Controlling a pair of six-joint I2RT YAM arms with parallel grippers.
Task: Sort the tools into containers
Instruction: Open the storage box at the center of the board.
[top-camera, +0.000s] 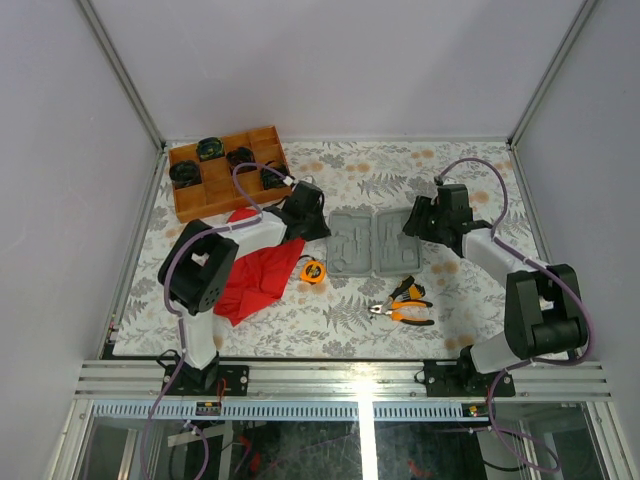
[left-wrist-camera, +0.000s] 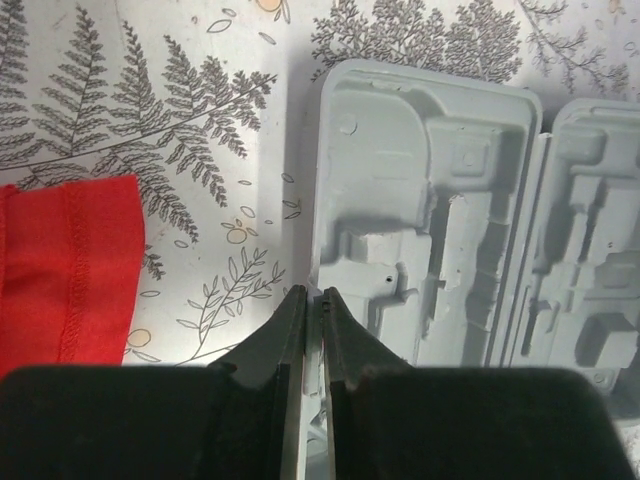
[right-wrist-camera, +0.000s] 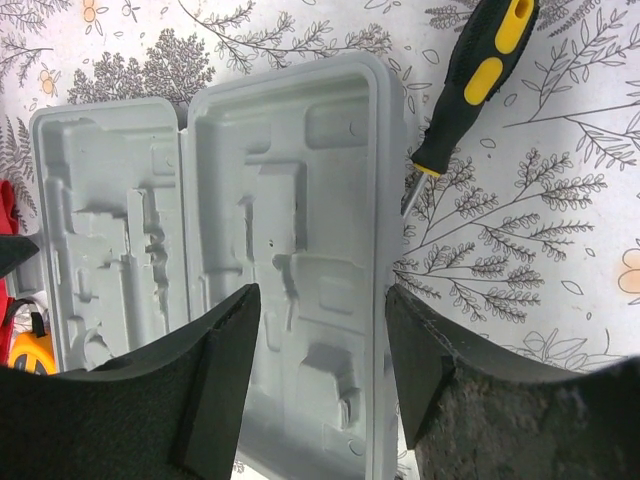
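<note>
Grey case (top-camera: 350, 245) lies unfolded; left gripper (left-wrist-camera: 314, 295), pinched narrow, perhaps steadies its left rim; right gripper (right-wrist-camera: 322, 295) gapes over its right half.

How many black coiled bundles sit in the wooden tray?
4 black coiled bundles in the wooden tray: one at its left end, one at the back, one in the middle, one right, beside the left arm. The arm may hide more.

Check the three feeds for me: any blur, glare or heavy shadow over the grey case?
Top external: even light, no glare, the grey case sharp but small. Left wrist: the case's recesses crisp with soft shadows; the left hand is a dark, blurred mass along the bottom. Right wrist: the case and the screwdriver in focus; the right hand soft and underlit up close.
</note>
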